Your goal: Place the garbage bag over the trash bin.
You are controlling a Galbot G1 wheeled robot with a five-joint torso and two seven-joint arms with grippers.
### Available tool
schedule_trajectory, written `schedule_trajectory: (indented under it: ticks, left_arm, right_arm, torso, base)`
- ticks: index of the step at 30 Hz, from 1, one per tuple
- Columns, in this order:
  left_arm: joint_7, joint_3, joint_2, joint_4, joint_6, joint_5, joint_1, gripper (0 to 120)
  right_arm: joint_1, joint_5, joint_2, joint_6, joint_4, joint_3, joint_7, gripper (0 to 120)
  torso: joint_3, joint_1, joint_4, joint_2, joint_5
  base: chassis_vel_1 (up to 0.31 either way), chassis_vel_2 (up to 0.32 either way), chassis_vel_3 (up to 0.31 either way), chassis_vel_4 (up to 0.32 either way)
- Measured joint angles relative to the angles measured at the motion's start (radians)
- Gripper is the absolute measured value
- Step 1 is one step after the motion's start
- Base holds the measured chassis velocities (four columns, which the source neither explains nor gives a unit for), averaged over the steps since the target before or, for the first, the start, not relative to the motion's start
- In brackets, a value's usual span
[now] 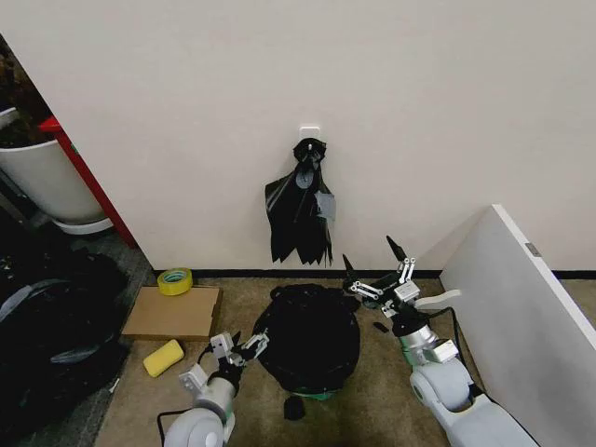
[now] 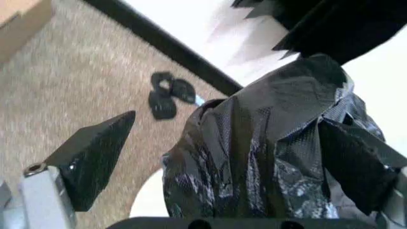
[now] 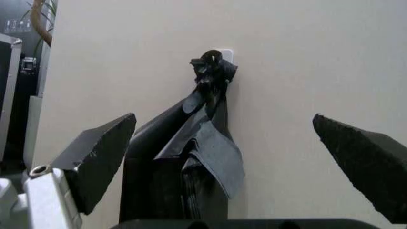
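Glossy, crinkly black plastic garbage bag (image 1: pixel 309 337) draped right over the round cream-white trash bin (image 1: pixel 321 395), just a sliver of pale green base peeking out underneath. Left gripper (image 1: pixel 244 348) pressed against the bag's left side, fingers spread around a fold of plastic. Right gripper (image 1: pixel 374 268) just beyond the bin's upper right, jaws wide apart, holding nothing.

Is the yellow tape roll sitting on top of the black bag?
No, the yellow tape roll sits at the back edge of the flat cardboard, well left of the garbage bag on the bin.
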Motion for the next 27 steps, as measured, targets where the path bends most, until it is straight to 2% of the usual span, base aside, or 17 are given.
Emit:
schedule_trajectory:
  ticks: [5,8,11,14,15,17,19,20,22,27]
  left_arm:
    - [-0.084,-0.001,-0.013,-0.007,0.071,-0.063,-0.022,100]
    - [-0.055,-0.002,-0.012,-0.008,0.069,-0.064,-0.02,100]
    - [0.103,0.0,0.005,0.005,0.004,-0.043,-0.009,100]
    - [0.309,0.001,0.022,0.093,-0.106,-0.043,-0.008,100]
    - [0.309,0.001,0.022,0.093,-0.106,-0.043,-0.008,100]
    - [0.436,0.001,0.025,0.151,-0.15,-0.046,-0.007,100]
    - [0.507,0.001,0.024,0.181,-0.165,-0.046,-0.006,100]
    - [0.6,-0.001,0.02,0.22,-0.181,-0.041,-0.007,100]
    - [0.639,-0.003,0.018,0.241,-0.189,-0.036,-0.009,100]
    - [0.844,-0.016,0.015,0.346,-0.225,-0.034,-0.036,100]
  right_arm:
    - [-0.003,-0.005,0.0,-0.003,0.001,-0.013,0.0,100]
    - [-0.004,-0.006,0.001,-0.004,0.0,-0.018,0.0,100]
    - [-0.005,-0.007,0.001,-0.004,-0.001,-0.022,0.0,100]
    - [-0.005,-0.007,0.0,-0.004,-0.003,-0.025,0.0,100]
    - [-0.005,-0.007,0.0,-0.004,-0.003,-0.025,0.0,100]
    - [-0.004,-0.007,0.0,-0.004,-0.003,-0.028,0.0,100]
    - [-0.005,-0.008,0.0,-0.004,-0.003,-0.03,0.0,100]
    - [-0.007,-0.008,0.0,-0.004,-0.004,-0.03,-0.001,100]
    - [-0.008,-0.009,0.0,-0.004,-0.005,-0.031,-0.001,100]
    - [-0.009,-0.015,0.001,-0.004,-0.012,-0.037,-0.001,100]
  torso:
    - [0.0,0.0,0.0,0.0,0.0]
    - [0.0,0.0,0.0001,0.0,0.0]
    - [0.0,0.0,0.0001,0.0,0.0002]
    - [0.0,0.0,0.0001,0.0,-0.0001]
    - [0.0,0.0,0.0001,0.0,-0.0001]
    - [0.0,0.0,0.0001,0.0,0.0]
    - [0.0,0.0,0.0001,0.0,-0.0001]
    - [0.0,0.0,0.0001,0.0,0.0]
    - [0.0,0.0,0.0001,0.0,0.0]
    - [0.0,0.0,0.0,0.0,-0.0001]
  base:
    - [0.0,0.0,0.0,0.0]
    - [0.0,0.0,0.0,0.0]
    - [0.0,0.0,0.0,0.0]
    - [0.0,0.0,0.0,0.0]
    - [0.0,0.0,0.0,0.0]
    - [0.0,0.0,0.0,0.0]
    - [0.0,0.0,0.0,0.0]
    - [0.0,0.0,0.0,0.0]
    - [0.0,0.0,0.0,0.0]
    - [0.0,0.0,0.0,0.0]
